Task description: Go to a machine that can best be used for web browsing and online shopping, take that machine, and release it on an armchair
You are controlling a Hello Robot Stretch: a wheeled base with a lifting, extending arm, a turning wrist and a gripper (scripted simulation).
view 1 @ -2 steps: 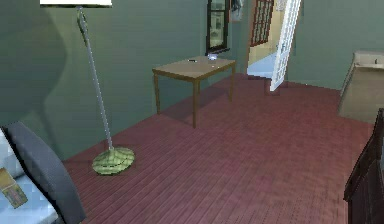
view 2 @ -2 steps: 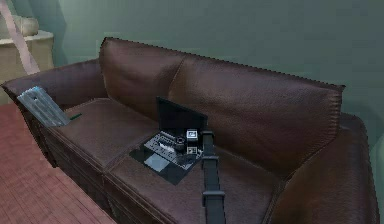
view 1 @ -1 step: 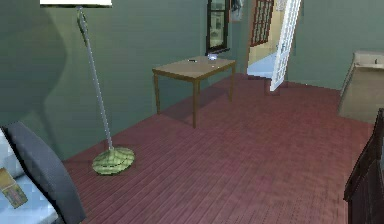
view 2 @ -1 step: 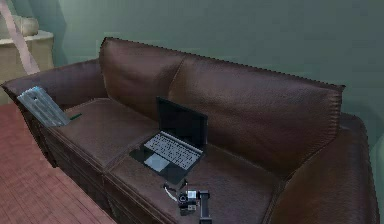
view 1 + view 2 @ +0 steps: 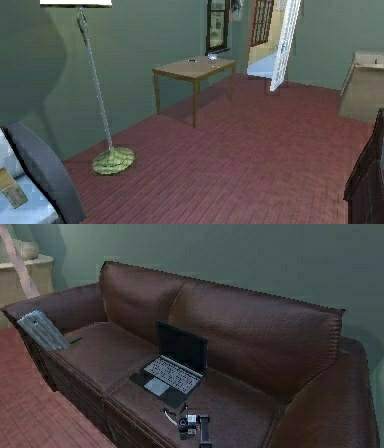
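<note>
Nearest, at the arm side view's bottom edge, the arm's far end and its fingers (image 5: 185, 424) show against the front of the sofa (image 5: 250, 334) seat. Whether the fingers are apart or together cannot be told, nor whether they hold anything. Just beyond them, a little toward the view's left, lies the laptop (image 5: 170, 376), with its lid up, its base flat on the seat cushion and its screen facing the seat's front edge. Whether the fingers touch its near corner cannot be made out. The laptop is likely rigid, fairly light and smooth-cased, so it could slip, and the hinge and screen are its fragile parts. The base's near edge looks the safest hold, since lifting by the raised lid would strain the hinge. The soft cushion may also let the base tip as it is taken. Farther left, a pale folded thing (image 5: 42, 329) lies by the sofa's arm. In the forward view a floor lamp (image 5: 113, 160) stands near, and a wooden table (image 5: 195, 68) stands farther off by the wall.
</note>
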